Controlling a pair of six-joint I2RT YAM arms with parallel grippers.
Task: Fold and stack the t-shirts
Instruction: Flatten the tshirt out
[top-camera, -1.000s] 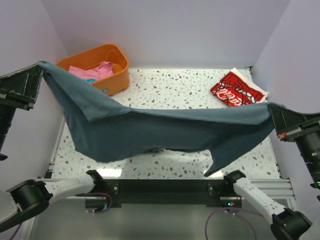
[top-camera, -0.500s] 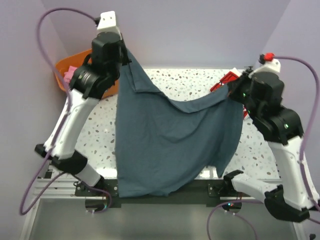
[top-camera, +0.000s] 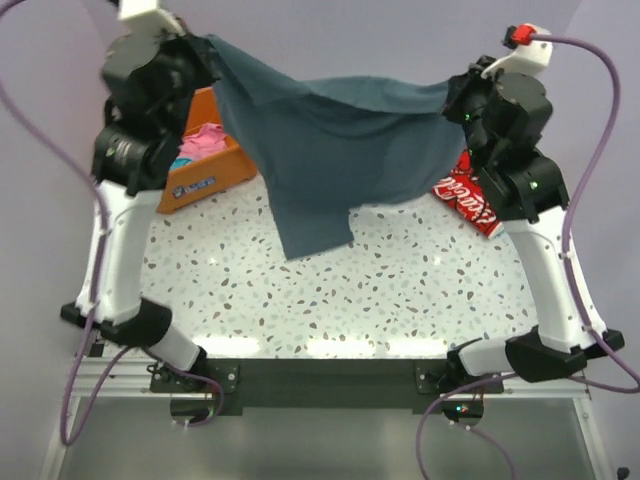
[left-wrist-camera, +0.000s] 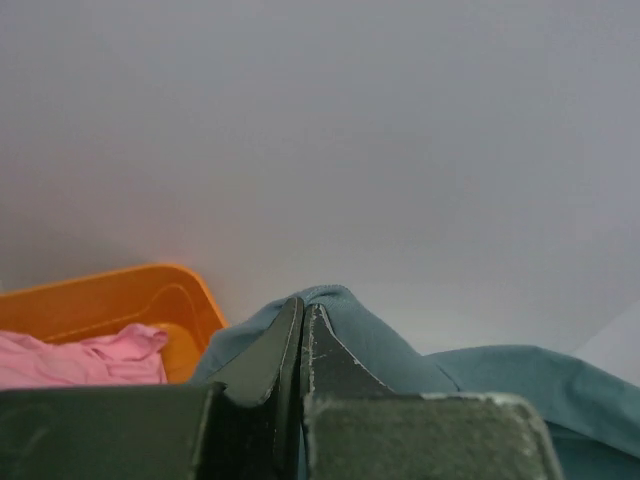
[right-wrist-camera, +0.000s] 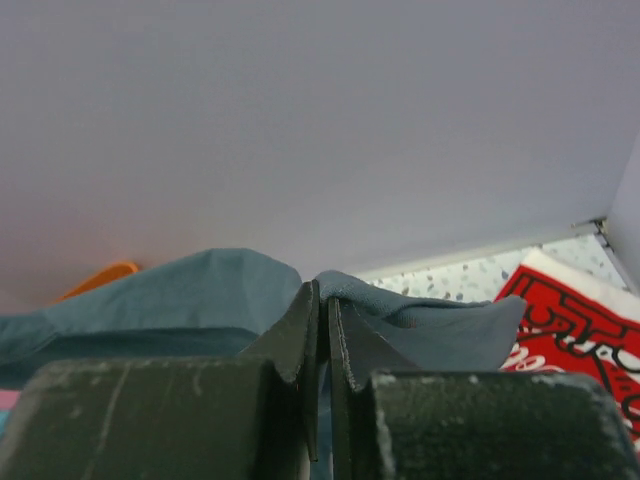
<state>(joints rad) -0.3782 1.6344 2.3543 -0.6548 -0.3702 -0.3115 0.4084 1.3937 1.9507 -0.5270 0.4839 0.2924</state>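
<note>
A dark slate-blue t-shirt (top-camera: 330, 150) hangs in the air, stretched between my two grippers above the far half of the table. My left gripper (top-camera: 200, 48) is shut on its left corner; the wrist view shows cloth (left-wrist-camera: 360, 335) draped over the closed fingertips (left-wrist-camera: 300, 310). My right gripper (top-camera: 455, 95) is shut on its right corner, with cloth (right-wrist-camera: 430, 325) over its tips (right-wrist-camera: 322, 295). A red t-shirt with white lettering (top-camera: 470, 195) lies folded at the far right, also in the right wrist view (right-wrist-camera: 575, 320). A pink t-shirt (top-camera: 205, 140) lies in the basket.
An orange plastic basket (top-camera: 205, 175) stands at the far left, partly behind the left arm; it shows in the left wrist view (left-wrist-camera: 120, 300). The speckled table top (top-camera: 350, 290) lies below the hanging shirt. Purple walls enclose the back and sides.
Both grippers have moved the blue shirt toward the back wall. Its lower edge, which hung over the table's near edge, now hangs above mid-table.
</note>
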